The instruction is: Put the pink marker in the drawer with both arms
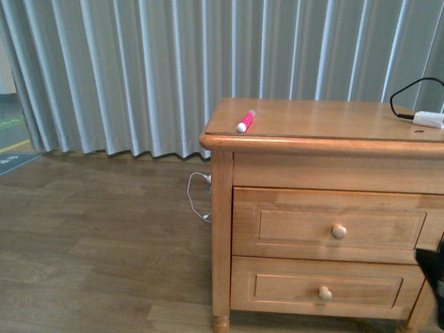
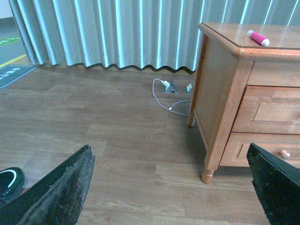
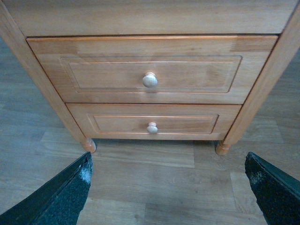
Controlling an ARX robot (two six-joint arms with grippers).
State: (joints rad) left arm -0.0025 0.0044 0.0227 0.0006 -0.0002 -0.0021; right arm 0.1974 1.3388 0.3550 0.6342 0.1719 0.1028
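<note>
The pink marker (image 1: 245, 121) lies on the cabinet top near its front left corner, white end toward the edge; it shows too in the left wrist view as the marker (image 2: 258, 38). The topmost drawer (image 1: 329, 224) is closed, with a round pale knob (image 1: 338, 232); from the right wrist the drawer (image 3: 152, 70) faces me straight on. My left gripper (image 2: 171, 187) is open over bare floor, left of the cabinet. My right gripper (image 3: 168, 187) is open, low in front of the drawers. A black bit of the right arm (image 1: 433, 277) shows at the front view's right edge.
A lower, alike drawer (image 1: 322, 286) sits under the top one. A white adapter (image 1: 428, 119) with a black cable lies at the cabinet top's right. A white cord (image 2: 168, 96) lies on the wooden floor by the grey curtain (image 1: 173, 69). A dark shoe (image 2: 9, 180) is nearby.
</note>
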